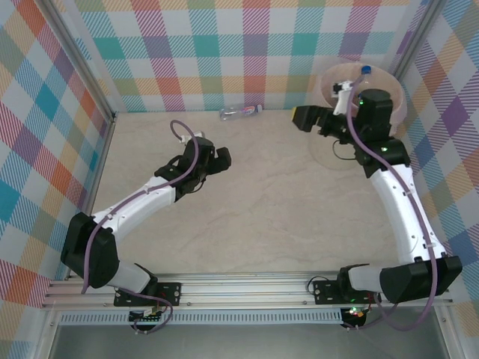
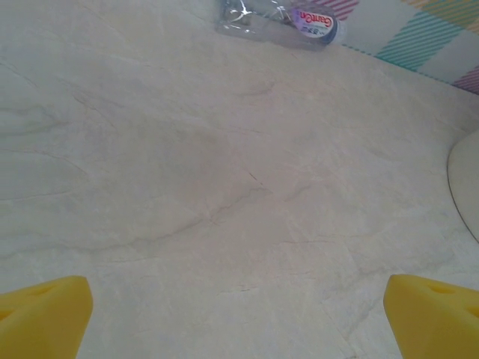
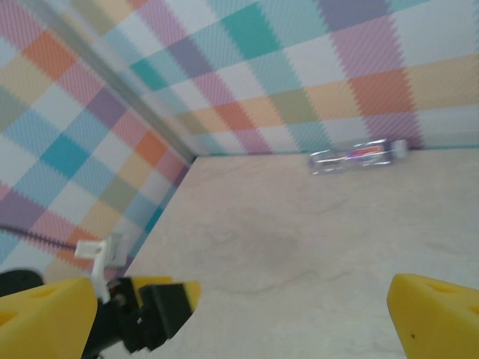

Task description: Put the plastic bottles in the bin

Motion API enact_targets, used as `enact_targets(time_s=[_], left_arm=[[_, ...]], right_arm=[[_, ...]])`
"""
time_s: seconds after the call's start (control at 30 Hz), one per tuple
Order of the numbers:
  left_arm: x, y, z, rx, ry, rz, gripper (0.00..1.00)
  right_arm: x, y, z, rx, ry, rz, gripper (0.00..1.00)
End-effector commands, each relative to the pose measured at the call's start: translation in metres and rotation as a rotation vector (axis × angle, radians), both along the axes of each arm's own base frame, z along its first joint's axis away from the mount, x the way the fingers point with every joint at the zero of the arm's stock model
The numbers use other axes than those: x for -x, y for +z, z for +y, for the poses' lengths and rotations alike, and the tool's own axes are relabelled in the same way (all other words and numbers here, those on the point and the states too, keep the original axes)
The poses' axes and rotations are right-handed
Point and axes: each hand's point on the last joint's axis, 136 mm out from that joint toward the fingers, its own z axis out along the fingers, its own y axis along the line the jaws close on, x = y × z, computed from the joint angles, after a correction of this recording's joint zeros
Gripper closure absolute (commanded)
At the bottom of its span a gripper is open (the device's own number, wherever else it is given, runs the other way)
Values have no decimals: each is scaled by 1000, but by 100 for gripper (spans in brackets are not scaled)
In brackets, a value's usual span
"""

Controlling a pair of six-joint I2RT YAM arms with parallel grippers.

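Bin: the bin [image 1: 320, 88] stands at the far right corner of the table [image 1: 262, 224]. Its pale edge also curves in at the right of your left wrist view [image 2: 465, 179].

Bottle in the bin: a blue-capped bottle [image 1: 364, 72] pokes up inside the bin's mouth. You cannot make out what else lies in there, as the right arm covers much of the opening.

Loose bottle: one loose bottle [image 1: 241, 112] lies on its side against the far wall [image 1: 224, 60], about mid-table and well apart from the bin. It is clear and crumpled with a coloured label, and both wrist cameras see it [image 2: 281, 16] [image 3: 358, 157].

Left gripper: the left gripper [image 1: 219, 161] hovers low over the middle of the table, facing the loose bottle from some way off. Its yellow pads are spread wide with nothing between them [image 2: 239, 329].

Right gripper: the right gripper [image 1: 305, 117] hangs just beside the bin's left rim, pointing left across the table. Its fingers are spread wide and hold nothing [image 3: 239, 321].

Done so far: at least the blue-capped bottle looks to be binned.

Left to do: by the look of it, the bottle at the far wall is the one you have yet to clear.

Likely next step: reach the left gripper far toward that bottle, then close across its body.
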Motion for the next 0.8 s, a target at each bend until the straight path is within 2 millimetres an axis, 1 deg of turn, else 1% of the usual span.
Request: enact_targets(time_s=[0.0, 0.13, 0.2, 0.3, 0.4, 0.47, 0.5, 0.6, 0.63, 0.7, 0.77], left_arm=[[0, 9, 16, 27, 56, -20, 0], [-6, 5, 24, 73, 94, -10, 0], [-14, -1, 29, 97, 122, -2, 0], [-31, -13, 38, 111, 182, -4, 0], [-53, -29, 52, 88, 267, -22, 0], [-69, -39, 56, 82, 301, -29, 0], [-79, -43, 56, 80, 305, -30, 0], [-111, -50, 50, 66, 283, -45, 0], [-124, -49, 46, 65, 268, -56, 0], [-145, -53, 40, 74, 246, -54, 0], [-163, -60, 33, 107, 222, -45, 0]], right_arm=[[-3, -5, 28, 27, 68, -60, 0], [-20, -37, 58, 57, 119, 0, 0], [-33, -54, 73, 64, 144, 33, 0], [-56, -80, 96, 74, 166, 91, 0], [-87, -107, 113, 105, 148, 154, 0], [-107, -123, 124, 122, 155, 182, 0], [-121, -135, 127, 127, 136, 202, 0], [-163, -164, 132, 142, 55, 222, 0], [-179, -172, 132, 147, 21, 218, 0], [-206, -185, 132, 153, -44, 219, 0], [-229, -197, 130, 156, -108, 220, 0]])
